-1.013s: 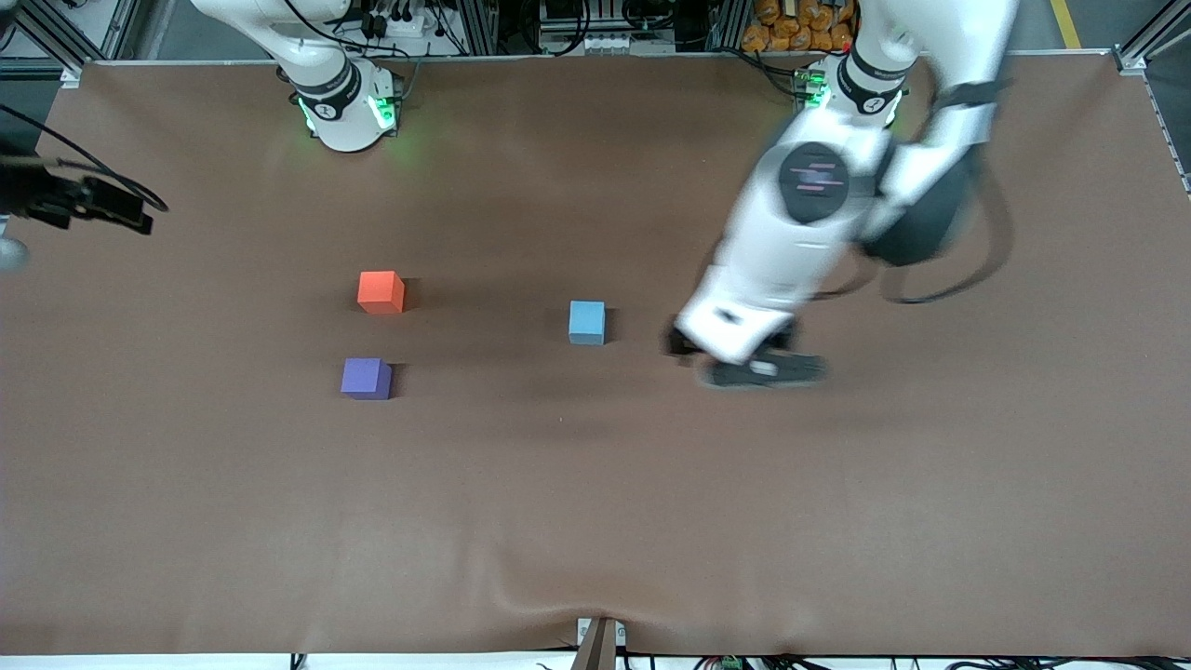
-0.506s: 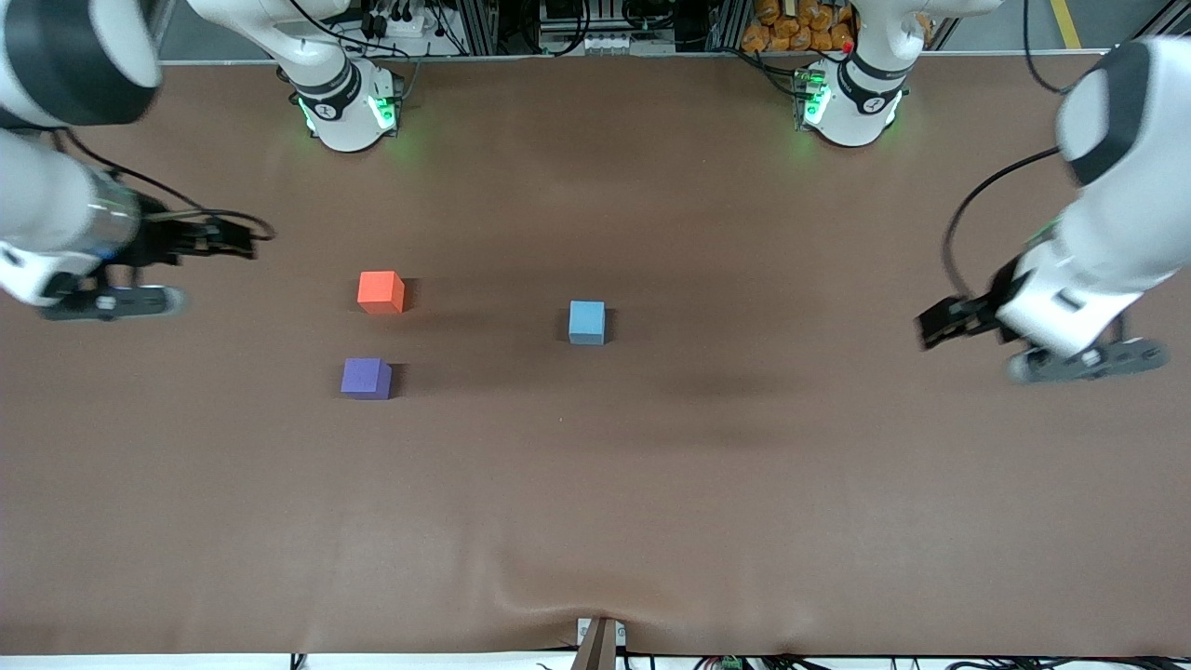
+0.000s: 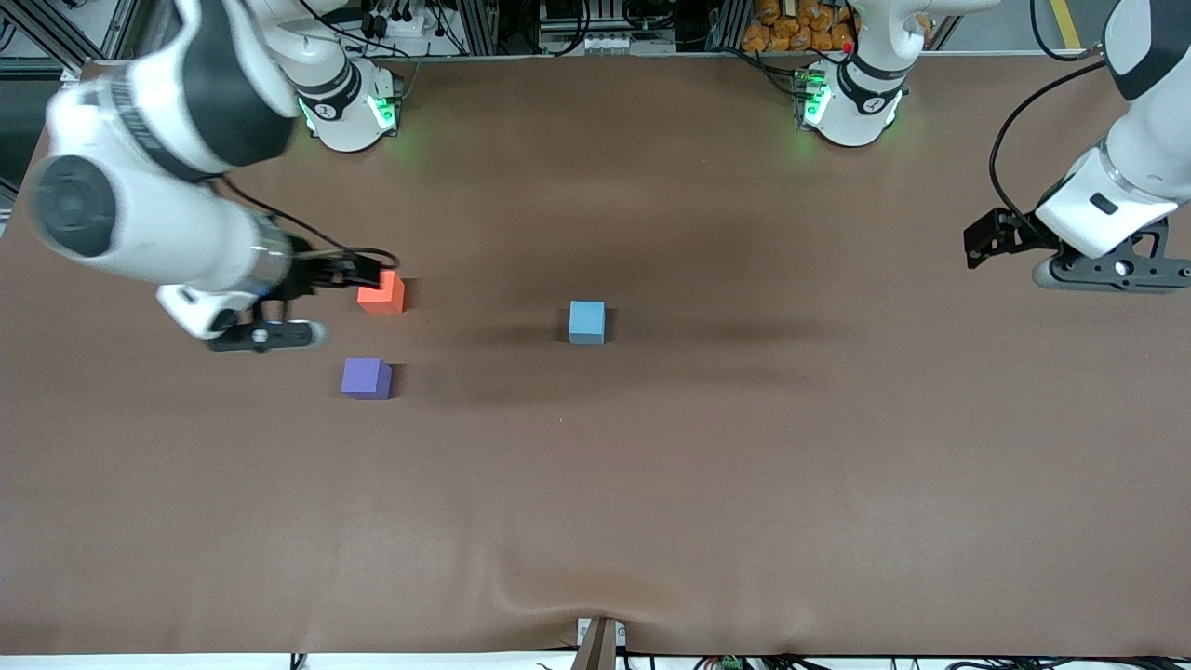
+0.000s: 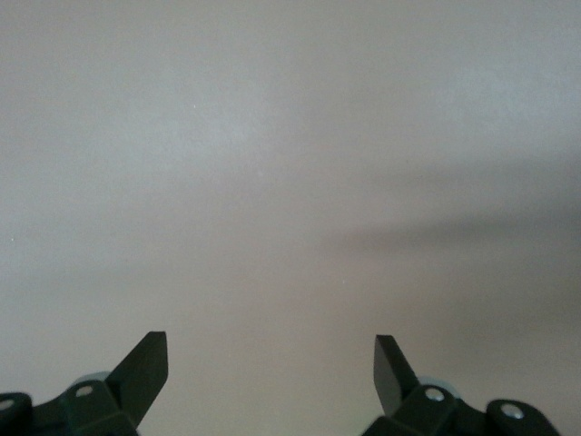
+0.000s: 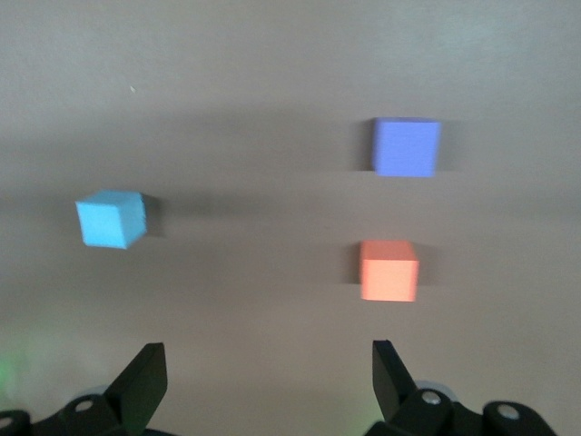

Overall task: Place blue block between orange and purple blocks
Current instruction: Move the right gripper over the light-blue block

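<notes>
Sitting on the brown table cover [image 3: 651, 484], the blue block [image 3: 586, 322] rests alone near the middle, well apart from both grippers; nothing touches it. The orange block [image 3: 383, 292] lies toward the right arm's end of the table; the purple block [image 3: 366, 378] sits nearer to the front camera than the orange one, with a bare gap between the 2. All 3 cubes look upright and flat on the cover.

Right gripper [image 3: 321, 279] hangs over the table just beside the orange block, at the right arm's end; its black parts overlap the block's upper edge in the front view, contact cannot be told. Right wrist view shows its 2 fingers [image 5: 145, 381] spread wide with nothing between them; blue block [image 5: 111, 219], purple block [image 5: 406, 146] and orange block [image 5: 389, 270] all lie ahead of it, untouched.

Left gripper [image 3: 1000, 240] is over the table's edge at the left arm's end, well apart from every block; left wrist view shows its fingers [image 4: 145, 368] wide apart and empty, only bare cover [image 4: 290, 182] below.

Blue block not yet between orange and purple.
</notes>
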`<state>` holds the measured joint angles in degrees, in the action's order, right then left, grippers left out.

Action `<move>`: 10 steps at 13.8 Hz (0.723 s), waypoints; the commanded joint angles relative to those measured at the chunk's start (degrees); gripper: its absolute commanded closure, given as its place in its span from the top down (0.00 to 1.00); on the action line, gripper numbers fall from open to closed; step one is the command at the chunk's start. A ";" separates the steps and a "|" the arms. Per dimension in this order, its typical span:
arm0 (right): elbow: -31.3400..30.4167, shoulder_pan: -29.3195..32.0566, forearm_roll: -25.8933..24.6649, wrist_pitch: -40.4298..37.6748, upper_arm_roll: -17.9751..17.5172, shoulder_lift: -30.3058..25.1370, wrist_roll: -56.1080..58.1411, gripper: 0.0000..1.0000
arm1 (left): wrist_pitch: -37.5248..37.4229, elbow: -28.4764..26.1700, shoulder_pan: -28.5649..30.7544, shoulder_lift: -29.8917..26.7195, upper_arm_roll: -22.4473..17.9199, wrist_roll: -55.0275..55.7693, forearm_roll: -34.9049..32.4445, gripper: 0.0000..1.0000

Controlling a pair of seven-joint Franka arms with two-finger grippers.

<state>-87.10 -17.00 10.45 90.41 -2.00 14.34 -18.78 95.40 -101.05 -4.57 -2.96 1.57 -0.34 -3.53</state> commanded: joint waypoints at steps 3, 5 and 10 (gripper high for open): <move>-6.65 -9.00 0.71 12.30 0.50 1.13 -10.82 1.00 | -9.08 7.96 0.35 -0.65 0.72 0.33 1.75 1.00; -10.79 -14.09 0.71 21.35 0.50 2.35 -15.21 1.00 | -9.09 8.76 0.62 -0.74 0.28 1.74 2.47 1.00; -10.98 -22.71 0.09 34.45 0.59 11.13 -21.03 1.00 | -9.01 8.68 0.97 -0.65 0.45 3.24 4.58 1.00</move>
<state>-98.62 -37.13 10.46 121.00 -2.12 22.44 -38.39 87.28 -92.96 -3.98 -3.67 1.56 1.99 -0.37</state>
